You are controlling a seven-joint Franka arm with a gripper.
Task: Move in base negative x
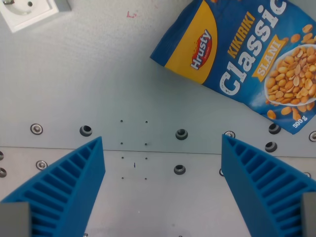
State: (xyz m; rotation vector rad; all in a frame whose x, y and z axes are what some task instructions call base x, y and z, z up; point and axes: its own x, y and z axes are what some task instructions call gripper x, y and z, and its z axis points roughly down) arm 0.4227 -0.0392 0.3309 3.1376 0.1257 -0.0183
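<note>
The metal table point(74, 74) spreads under everything. Up-right of the gripper point(162, 163) lies a peanut bag point(237, 54); up-left, a white socket point(27, 12). Blue fingers point(74, 182) stand wide, holding nothing, as a pure translation needs no grasp.

Bright, even, diffuse light; shadows faint. Pale grey metal counter point(74, 84) slightly washed out. Glossy blue-and-yellow peanut bag point(242, 59) shows soft sheen (print stays legible). Blue ribbed plastic tool point(162, 148) fingers mildly soft at bottom edge.
</note>
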